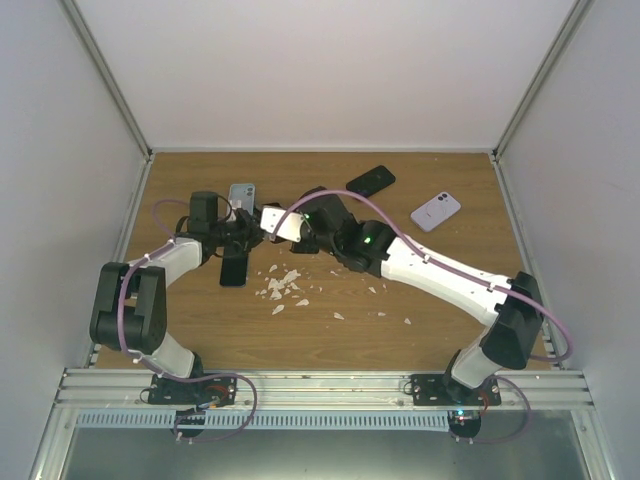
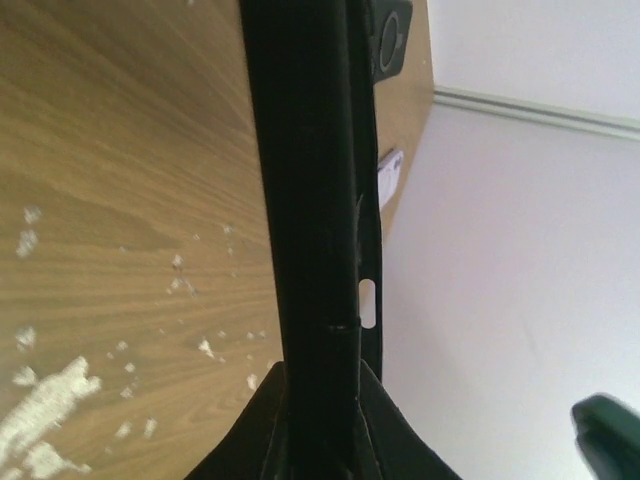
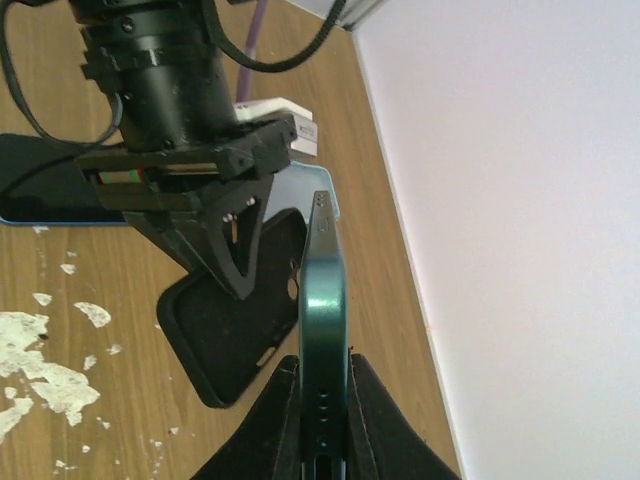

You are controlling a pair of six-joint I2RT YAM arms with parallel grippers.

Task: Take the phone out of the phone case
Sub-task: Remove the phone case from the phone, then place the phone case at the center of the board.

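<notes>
Toward the far left of the table (image 1: pixel 300 345), the 2 arms meet tip to tip. The left gripper (image 2: pixel 322 385) is clamped on the black phone case (image 2: pixel 310 180), which shows edge-on between its fingers with a slot cut-out in the side wall. The right gripper (image 3: pixel 322 400) is pinched tight on the teal phone (image 3: pixel 325 290), held on edge and pointing at the left gripper. In the right wrist view the case hangs open just to the left of the phone, its dark lining bare, and the 2 look apart, though I cannot tell whether they touch at the phone's far end.

My judgement is that the pull-out itself is done or all but done: the phone sits in 1 gripper and the empty case in the other. The step in hand is the parting and putting down.

The next move calls for drawing the arms apart in a straight line, so the phone's corner does not catch the case lip. Each gripper should then lower to bare wood before letting go. A pale blue item (image 1: pixel 243 192) lies flat just beyond the grippers and white crumbs (image 1: pixel 285 285) lie just on the near side, so the set-down spots need choosing with care.
</notes>
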